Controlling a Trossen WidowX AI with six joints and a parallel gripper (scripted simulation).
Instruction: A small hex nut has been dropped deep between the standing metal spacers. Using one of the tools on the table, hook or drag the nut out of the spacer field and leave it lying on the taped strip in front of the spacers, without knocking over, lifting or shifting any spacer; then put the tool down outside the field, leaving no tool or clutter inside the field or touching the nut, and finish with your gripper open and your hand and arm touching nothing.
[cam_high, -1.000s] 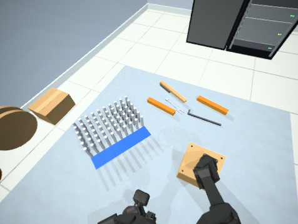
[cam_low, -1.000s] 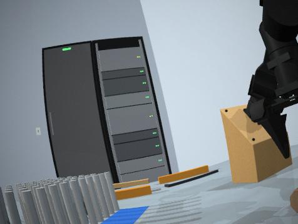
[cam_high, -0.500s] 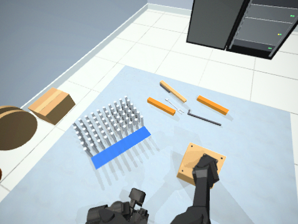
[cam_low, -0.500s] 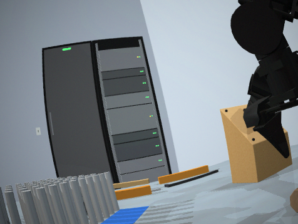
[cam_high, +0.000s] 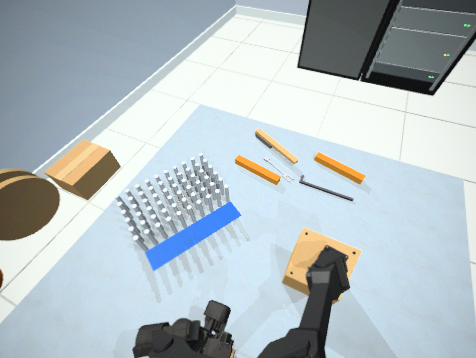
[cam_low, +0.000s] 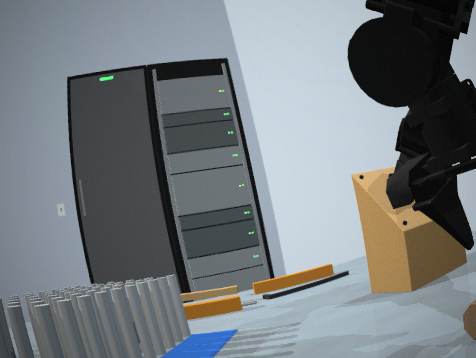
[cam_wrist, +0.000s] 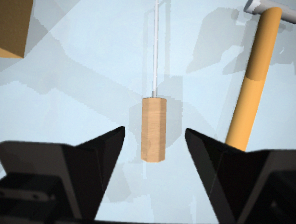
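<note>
My gripper (cam_wrist: 155, 131) (cam_low: 432, 226) is open, one fingertip on each side of a wooden-handled tool (cam_wrist: 153, 137) without touching it. The tool lies below on the table; its thin metal shaft runs out of the top of the wrist view, so its tip is hidden there. The metal spacers (cam_high: 175, 196) (cam_low: 102, 312) stand upright in rows behind the blue taped strip (cam_high: 195, 235) (cam_low: 207, 345), well away from the gripper. I cannot make out the nut, either among the spacers or on the strip. No tool shows inside the field.
A tan block (cam_high: 303, 245) (cam_low: 385, 250) stands near the arm. An orange-handled hammer (cam_wrist: 245, 115) lies right of the wooden-handled tool. A black L-shaped rod (cam_high: 327, 190) (cam_low: 305, 286), a silver wrench-like piece (cam_high: 278, 168), orange bars (cam_high: 257, 170) (cam_high: 340, 168) and a tan bar (cam_high: 282, 150) lie farther back.
</note>
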